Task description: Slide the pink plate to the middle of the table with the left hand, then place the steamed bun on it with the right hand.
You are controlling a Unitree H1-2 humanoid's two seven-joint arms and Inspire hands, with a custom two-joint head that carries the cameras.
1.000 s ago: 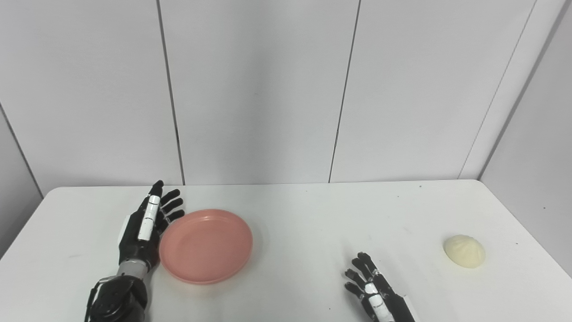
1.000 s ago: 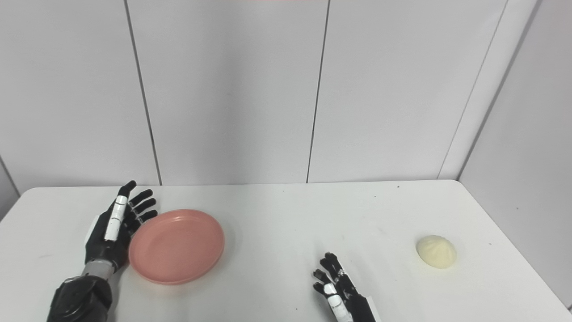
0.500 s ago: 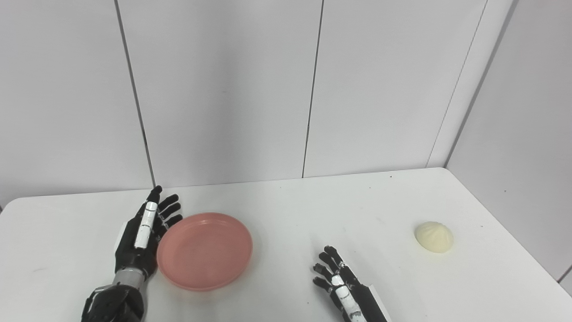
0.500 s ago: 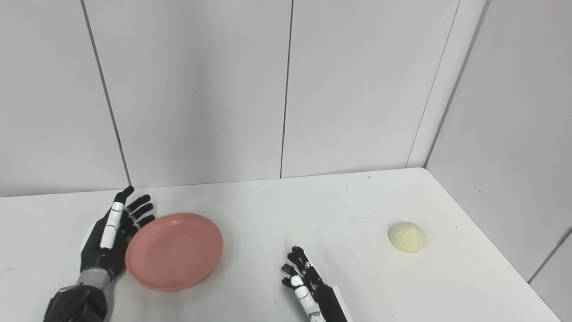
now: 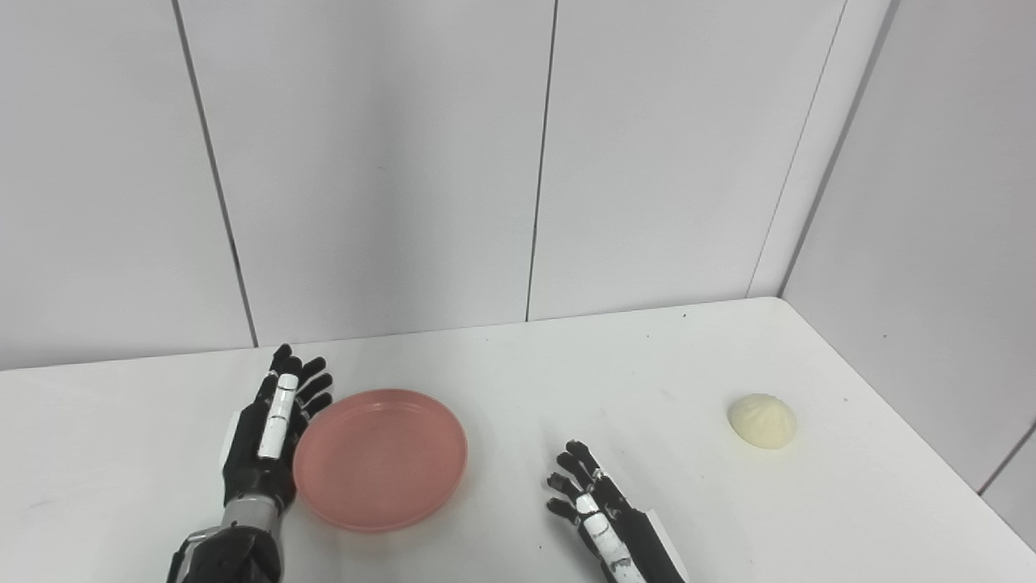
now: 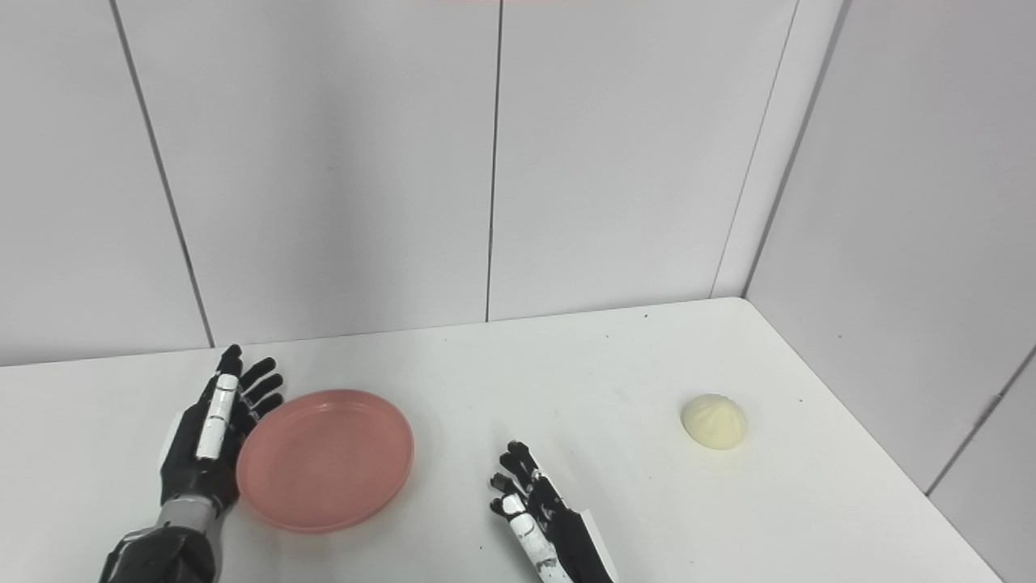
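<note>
The pink plate (image 5: 380, 458) lies flat on the white table (image 5: 518, 380), left of centre. My left hand (image 5: 271, 433) stands open on its edge, palm against the plate's left rim, fingers straight and pointing away from me. My right hand (image 5: 603, 522) rests low near the front edge, open, fingers spread, holding nothing. The pale steamed bun (image 5: 762, 420) sits alone at the right side of the table, well away from both hands.
White wall panels (image 5: 388, 162) rise behind the table, and a side wall (image 5: 931, 243) runs close along its right edge, just past the bun. Bare tabletop lies between the plate and the bun.
The camera has swung to the right, shifting the whole picture leftward. Against the table, the left hand and plate have edged slightly to the right together. The bun has not moved.
</note>
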